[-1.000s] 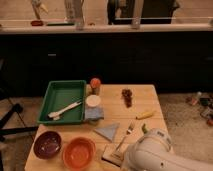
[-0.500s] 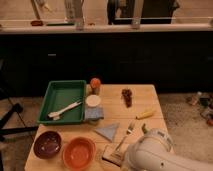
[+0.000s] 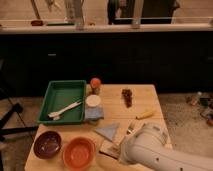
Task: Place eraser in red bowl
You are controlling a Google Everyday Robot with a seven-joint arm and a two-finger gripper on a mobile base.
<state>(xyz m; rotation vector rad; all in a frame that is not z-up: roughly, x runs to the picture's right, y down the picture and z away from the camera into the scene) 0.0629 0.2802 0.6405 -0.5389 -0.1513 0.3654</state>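
The eraser (image 3: 110, 148) is held in the air above the front edge of the desk (image 3: 145, 97), just right of the red bowl (image 3: 78, 152) and partly hidden by the white arm (image 3: 160, 152); its long axis runs roughly left to right, tilted a little, with the right end slipping under the arm. The hand (image 3: 121, 151) is right at that end of the eraser, mostly covered by the arm, its fingers drawn together; they pinch the eraser.

On the left of the desk rests a green tray (image 3: 63, 101) with white utensils (image 3: 65, 109) lying in it. A maroon bowl (image 3: 47, 144) stands just beside the red bowl, on its left. A blue-grey cloth (image 3: 108, 131) lies just behind the eraser. Farther back stand a white round lid (image 3: 93, 101) and an orange-topped object (image 3: 95, 84). A dark brown item (image 3: 127, 96) and a small yellow piece (image 3: 145, 114) lie to the right.
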